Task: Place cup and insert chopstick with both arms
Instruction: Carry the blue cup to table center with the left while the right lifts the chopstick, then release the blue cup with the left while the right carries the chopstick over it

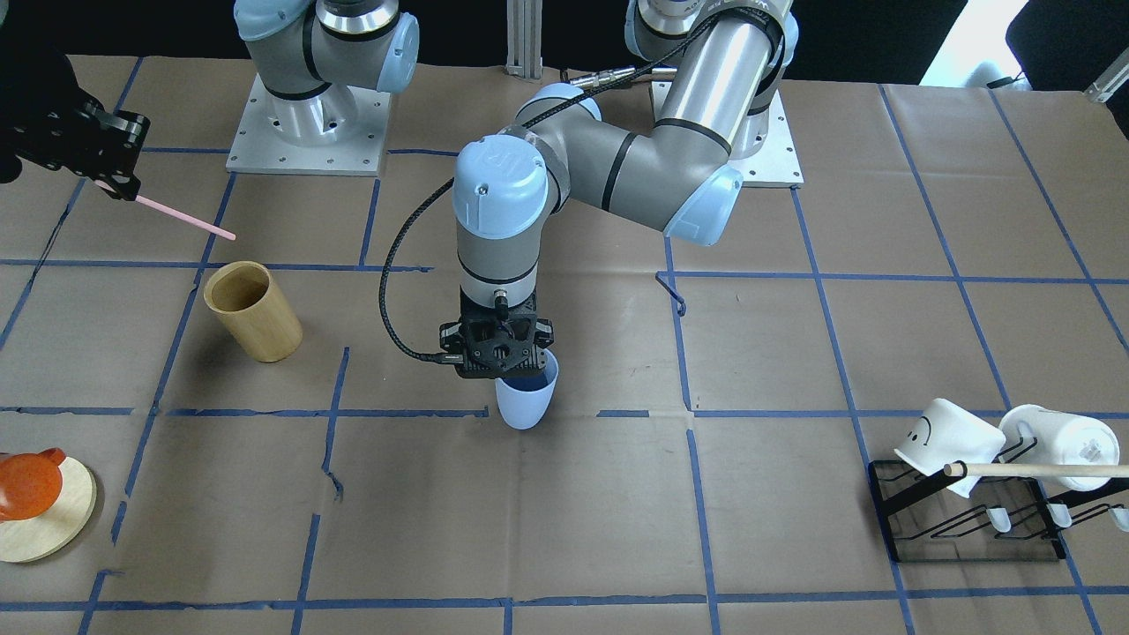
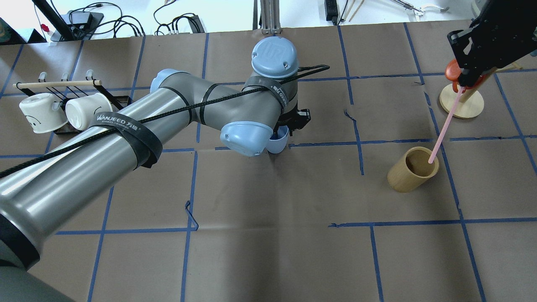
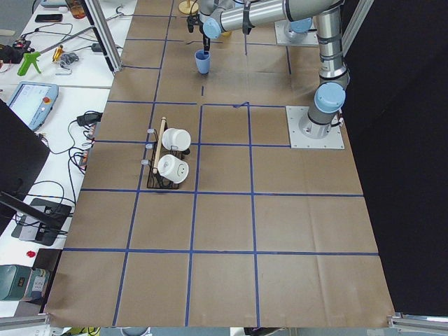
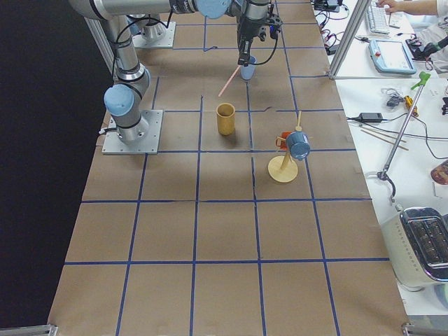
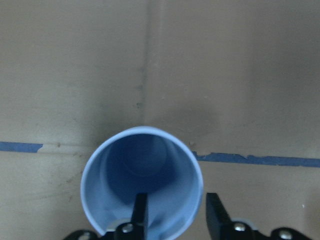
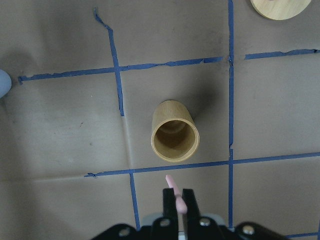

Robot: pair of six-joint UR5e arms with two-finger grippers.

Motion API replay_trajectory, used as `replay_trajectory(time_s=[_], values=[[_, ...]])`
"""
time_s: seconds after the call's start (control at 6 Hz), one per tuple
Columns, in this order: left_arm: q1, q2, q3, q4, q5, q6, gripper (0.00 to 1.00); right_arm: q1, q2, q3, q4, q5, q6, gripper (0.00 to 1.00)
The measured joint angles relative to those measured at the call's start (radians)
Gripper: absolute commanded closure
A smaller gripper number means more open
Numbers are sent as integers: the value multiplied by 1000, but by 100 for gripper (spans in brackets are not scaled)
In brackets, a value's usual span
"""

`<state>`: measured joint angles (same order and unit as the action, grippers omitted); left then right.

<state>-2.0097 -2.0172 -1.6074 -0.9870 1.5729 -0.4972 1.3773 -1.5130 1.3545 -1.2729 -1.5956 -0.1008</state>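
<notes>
Nearest the robot's base we list the holder, a bamboo cylinder upright on the table, its mouth up so that a stick can drop in. Above it, the right gripper is clenched on one end of the pink chopstick. The stick is held aslant, its free tip in the air and not yet inside the holder. We judge that this end pinch leaves the length free for insertion. Farther out, at mid-table, the blue cup stands upright, seemingly resting on the paper beside a tape line. The left gripper is released. One finger is inside the rim and the other outside, with no squeeze on the wall, which we read as a placing grip. Farthest are the rack with two white mugs, and the wooden stand.
</notes>
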Motion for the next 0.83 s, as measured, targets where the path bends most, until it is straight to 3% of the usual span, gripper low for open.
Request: replay_trajectory(time_s=[0.33,0.83], values=[[26,67,13,-52,2,108,3,26,14,0,-6,1,49,94],[184,319,28,-395,-4,357,2,148,70,-4,-93,0,195,94]])
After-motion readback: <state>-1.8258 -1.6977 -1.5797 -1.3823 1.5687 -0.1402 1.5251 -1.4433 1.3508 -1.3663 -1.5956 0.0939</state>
